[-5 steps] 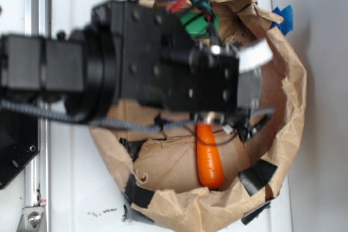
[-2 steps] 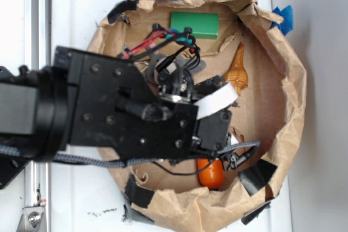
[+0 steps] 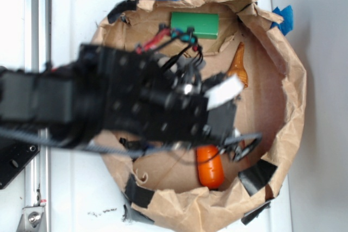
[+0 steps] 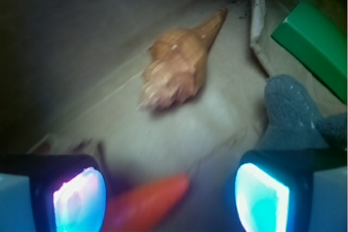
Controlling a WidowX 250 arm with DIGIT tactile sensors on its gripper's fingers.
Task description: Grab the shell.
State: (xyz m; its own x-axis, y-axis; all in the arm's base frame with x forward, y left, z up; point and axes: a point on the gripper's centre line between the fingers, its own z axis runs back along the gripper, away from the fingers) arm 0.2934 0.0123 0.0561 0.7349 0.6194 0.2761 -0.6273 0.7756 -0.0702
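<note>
The tan-brown spiral shell [image 4: 176, 66] lies on brown paper in the wrist view, ahead of the gripper and slightly left of centre, with its thin point aimed up and right. In the exterior view the shell [image 3: 238, 66] shows just right of the black arm [image 3: 157, 101]. My gripper [image 4: 168, 199] is open and empty, with its two lit fingers [image 4: 79, 199] wide apart and well short of the shell. The orange carrot [image 4: 147, 205] lies between the fingers, below them. The fingers are hidden under the arm in the exterior view.
A grey plush [image 4: 293, 112] sits by the right finger. A green block [image 4: 315, 42] lies at the far right, also seen in the exterior view [image 3: 194, 24]. The carrot [image 3: 209, 168] pokes out below the arm. A crumpled paper wall [image 3: 291, 107] rings everything.
The arm dropped from the top of the paper nest towards the middle, uncovering the green block and the shell, then shifted slightly right. It now covers the upper part of the carrot and a bit of the shell.
</note>
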